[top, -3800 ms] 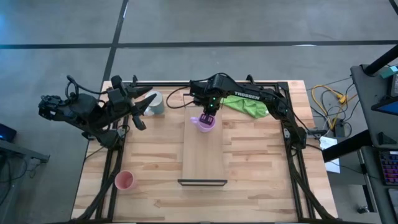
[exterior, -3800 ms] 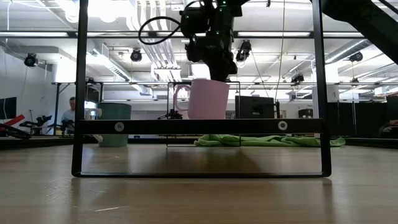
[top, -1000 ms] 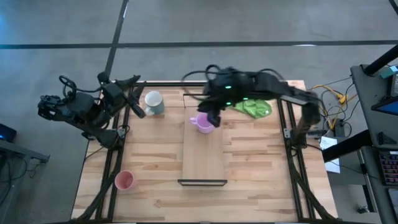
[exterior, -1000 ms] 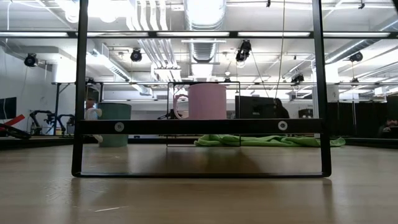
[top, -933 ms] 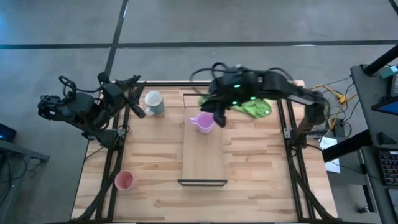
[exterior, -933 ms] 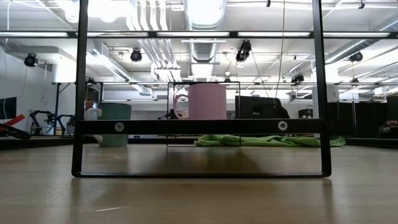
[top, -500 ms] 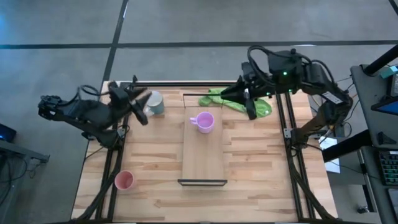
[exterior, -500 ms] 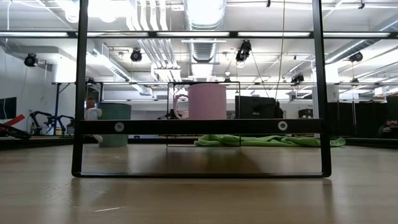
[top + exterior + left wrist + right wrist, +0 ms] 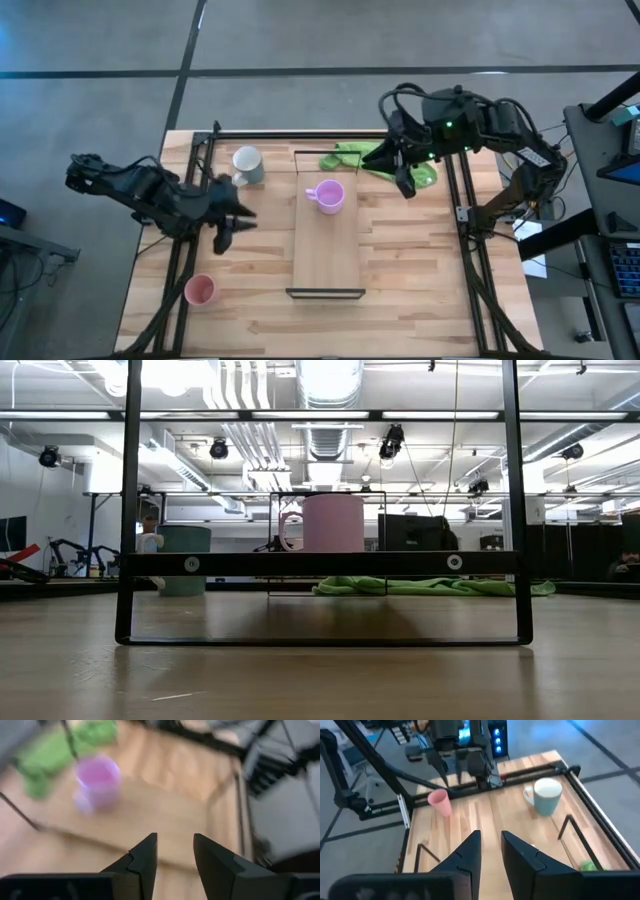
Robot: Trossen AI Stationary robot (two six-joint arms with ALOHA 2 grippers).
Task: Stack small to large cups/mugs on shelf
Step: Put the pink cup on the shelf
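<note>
The lilac mug (image 9: 328, 196) stands upright on the far end of the light-wood shelf (image 9: 328, 255); the low view shows the mug (image 9: 330, 522) on the shelf's top (image 9: 320, 563). The white-grey mug (image 9: 247, 165) rests on the table left of the shelf. The salmon-pink cup (image 9: 200, 290) stands near the near-left corner. My left gripper (image 9: 225, 215) is open, between the white-grey mug and the pink cup, touching nothing. My right gripper (image 9: 400, 170) is open, above the green cloth (image 9: 385, 162). The right wrist view shows the pink cup (image 9: 439, 801) and the white-grey mug (image 9: 545, 795).
The crumpled green cloth lies at the far edge, right of the shelf. Black metal frame rails run along the table's left, right and far sides (image 9: 190, 200). Bare wood table lies between the shelf and the pink cup. Cables lie off the table's right edge.
My right gripper has drawn away from beside the lilac mug, toward the table's right and far edge, and now hangs over the green cloth. My left gripper has moved from beside the white-grey mug toward the near edge, closer to the pink cup. The lilac mug stays on the shelf.
</note>
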